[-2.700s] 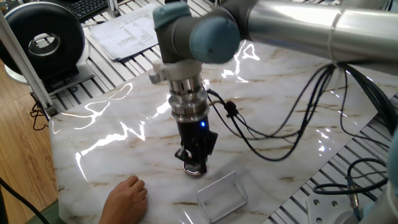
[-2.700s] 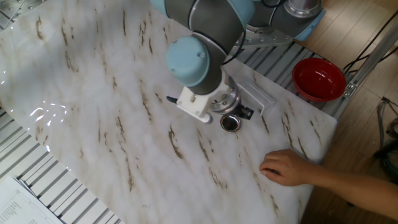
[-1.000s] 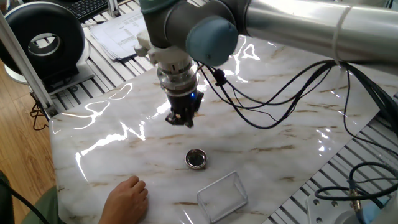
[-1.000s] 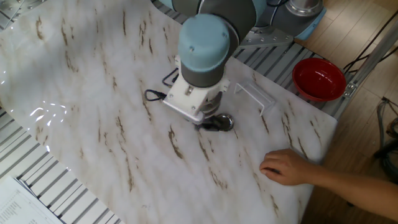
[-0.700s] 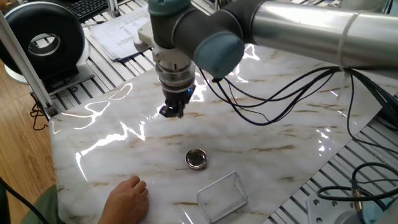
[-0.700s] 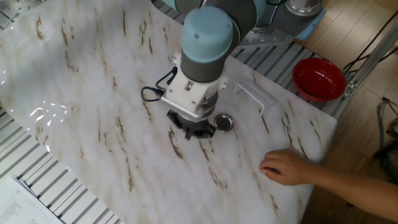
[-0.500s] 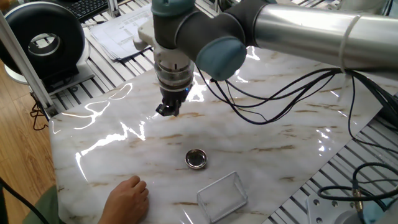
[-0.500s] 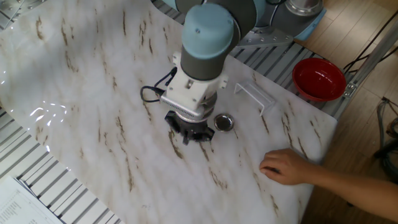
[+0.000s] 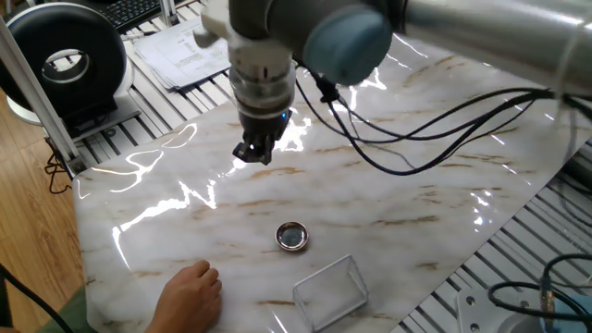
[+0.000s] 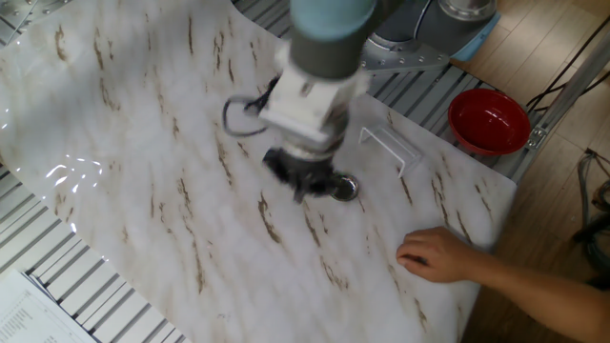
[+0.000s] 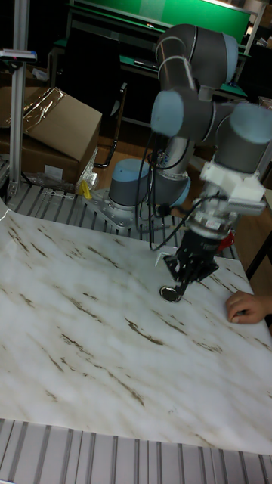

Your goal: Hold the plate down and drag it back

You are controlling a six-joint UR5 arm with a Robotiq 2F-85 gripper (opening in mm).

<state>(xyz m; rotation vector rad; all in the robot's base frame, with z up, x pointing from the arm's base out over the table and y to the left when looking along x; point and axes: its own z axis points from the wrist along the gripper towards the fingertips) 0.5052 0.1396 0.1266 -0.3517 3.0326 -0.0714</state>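
Note:
The plate (image 9: 292, 237) is a small shiny silver disc lying flat on the marble tabletop, apart from anything else. It also shows as the plate (image 10: 346, 188) and the plate (image 11: 171, 293), partly behind the arm's fingers in both. My gripper (image 9: 253, 154) hangs in the air above the table, up and to the left of the plate and not touching it. Its dark fingers look shut with nothing between them. The gripper (image 10: 305, 183) sits just left of the plate in the other fixed view, and the gripper (image 11: 186, 277) hovers close above it in the tall view.
A clear plastic tray (image 9: 331, 291) lies right beside the plate near the table's front edge. A person's hand (image 9: 191, 290) rests on the table at the front left. A red bowl (image 10: 489, 121) stands off the table. Black cables (image 9: 416, 139) trail from the arm.
The gripper has lifted off the plate and moved up and away to the back left, turning as it went. The plate, tray and hand have stayed where they were.

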